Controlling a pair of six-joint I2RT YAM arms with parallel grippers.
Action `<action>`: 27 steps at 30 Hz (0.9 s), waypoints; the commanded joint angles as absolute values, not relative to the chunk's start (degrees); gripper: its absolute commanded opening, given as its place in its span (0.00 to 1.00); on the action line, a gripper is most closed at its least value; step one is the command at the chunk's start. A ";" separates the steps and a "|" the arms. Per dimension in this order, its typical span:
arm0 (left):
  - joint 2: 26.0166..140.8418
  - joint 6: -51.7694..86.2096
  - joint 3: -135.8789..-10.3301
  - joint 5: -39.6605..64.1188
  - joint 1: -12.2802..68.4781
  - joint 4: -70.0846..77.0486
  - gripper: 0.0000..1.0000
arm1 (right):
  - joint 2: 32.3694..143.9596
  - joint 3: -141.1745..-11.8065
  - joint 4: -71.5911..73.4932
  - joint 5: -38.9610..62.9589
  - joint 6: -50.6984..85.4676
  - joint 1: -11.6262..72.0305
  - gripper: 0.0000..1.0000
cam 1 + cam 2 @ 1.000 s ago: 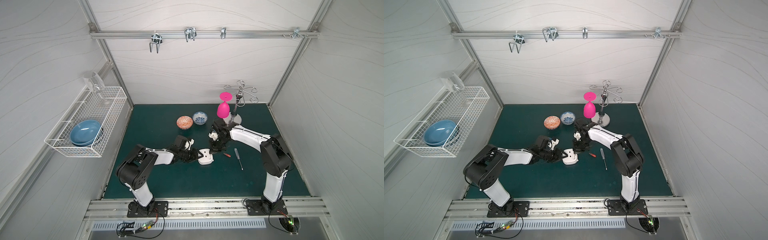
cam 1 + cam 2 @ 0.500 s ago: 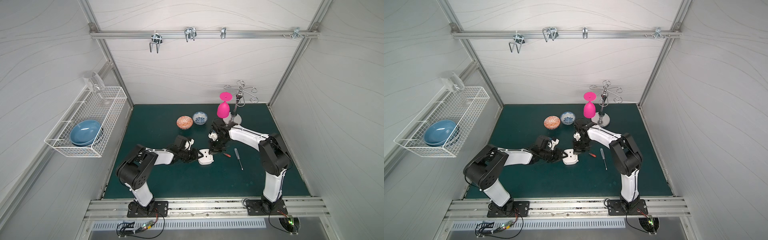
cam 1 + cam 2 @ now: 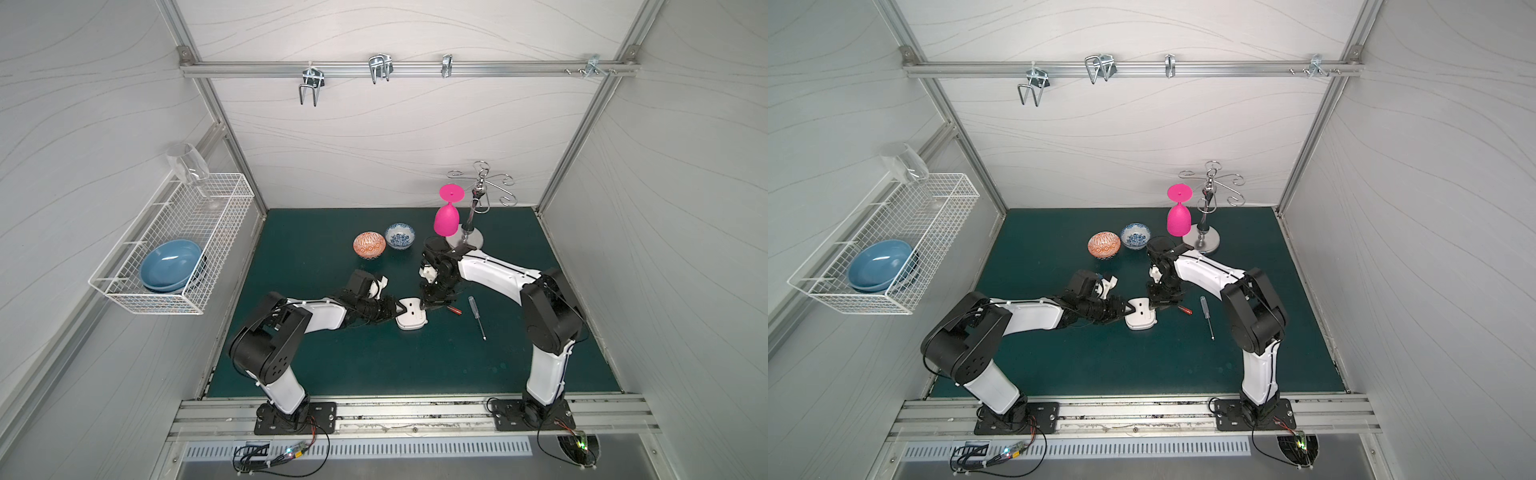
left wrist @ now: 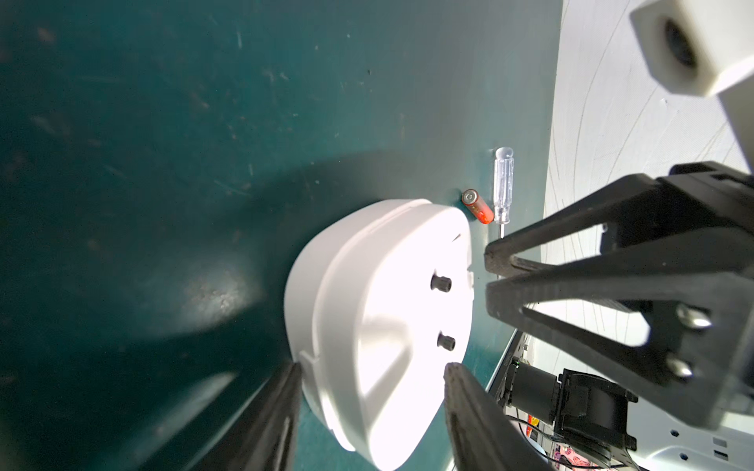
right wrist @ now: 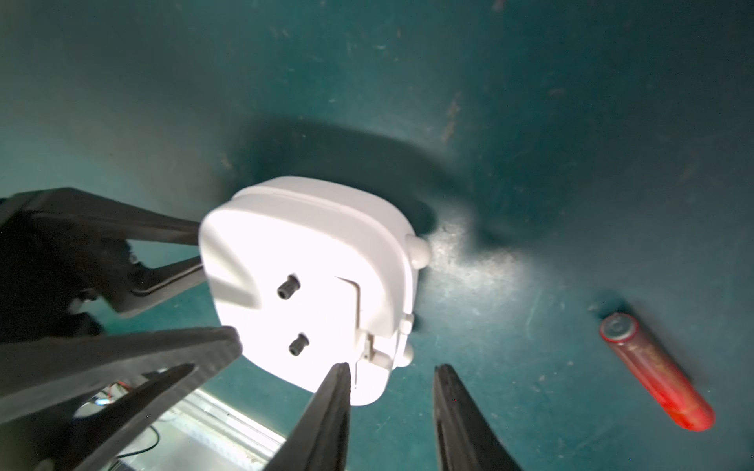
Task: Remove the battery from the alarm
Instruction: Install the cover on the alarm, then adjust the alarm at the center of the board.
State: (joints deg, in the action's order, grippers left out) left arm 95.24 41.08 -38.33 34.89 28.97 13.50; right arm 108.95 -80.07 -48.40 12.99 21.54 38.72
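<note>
One alarm (image 4: 379,326), one battery (image 5: 657,375), one screwdriver (image 4: 503,185).
Left gripper (image 4: 371,367) clamps alarm; right gripper (image 5: 391,371) jaws apart; left wrist view, not right, shows screwdriver.

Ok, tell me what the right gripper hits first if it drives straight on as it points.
Probably the alarm: the right gripper aims at its corner, one fingertip over the white edge, the other over bare mat. Depth is unclear; it might reach the mat instead. The battery lies aside.

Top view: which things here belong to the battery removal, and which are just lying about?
Job: alarm; battery, already out.
Lying about: screwdriver; orange bowl; blue-patterned bowl; pink glass; glass stand; blue bowl in the wall basket.
</note>
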 commanded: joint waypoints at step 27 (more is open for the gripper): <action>81.25 41.69 -30.88 30.34 24.45 9.19 0.74 | 103.57 -68.27 -31.59 25.62 25.85 41.76 0.92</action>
